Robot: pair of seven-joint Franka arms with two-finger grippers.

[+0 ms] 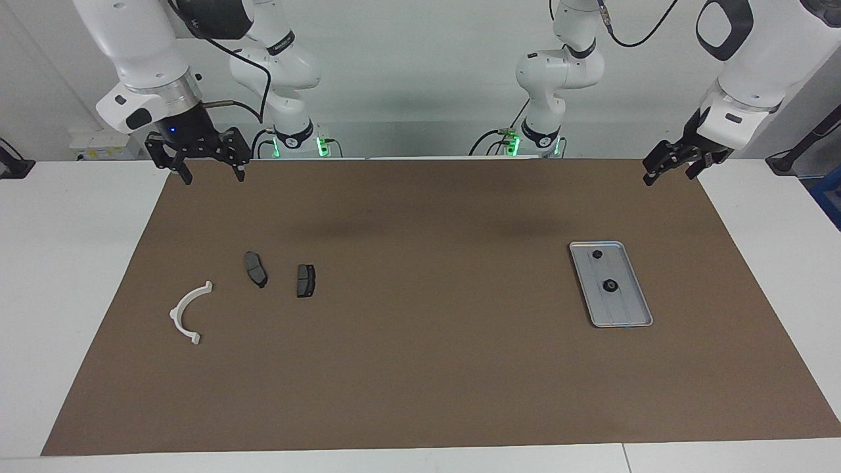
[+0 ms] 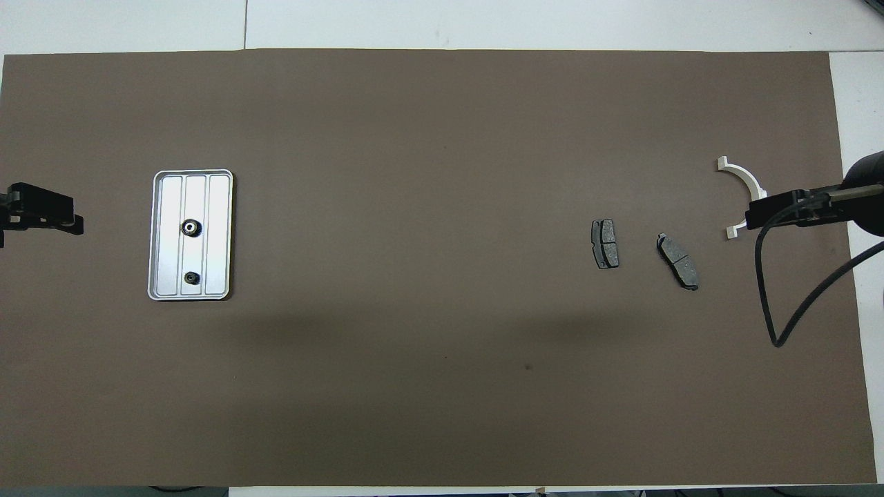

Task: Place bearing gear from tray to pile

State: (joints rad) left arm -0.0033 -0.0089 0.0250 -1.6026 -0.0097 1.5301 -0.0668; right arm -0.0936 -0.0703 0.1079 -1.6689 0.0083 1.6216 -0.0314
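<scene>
The silver tray point(image 1: 625, 313) lies on the brown mat toward the left arm's end; it also shows in the overhead view point(image 2: 218, 207). Two dark bearing gears sit in it: a larger one point(image 1: 610, 286) point(image 2: 190, 226) and a smaller one point(image 1: 597, 254) point(image 2: 190, 278) nearer to the robots. The pile lies toward the right arm's end: a white half-ring bracket point(image 1: 187, 314) point(image 2: 743, 181) and two brake pads point(image 1: 255, 269) point(image 1: 305, 280). My left gripper point(image 1: 670, 176) point(image 2: 65, 217) is open, raised over the mat's edge. My right gripper point(image 1: 213, 177) point(image 2: 756, 212) is open, raised over the mat's edge.
The brown mat point(image 1: 420, 368) covers most of the white table. A black cable point(image 2: 794, 304) hangs from the right arm. In the overhead view the raised right gripper covers part of the bracket.
</scene>
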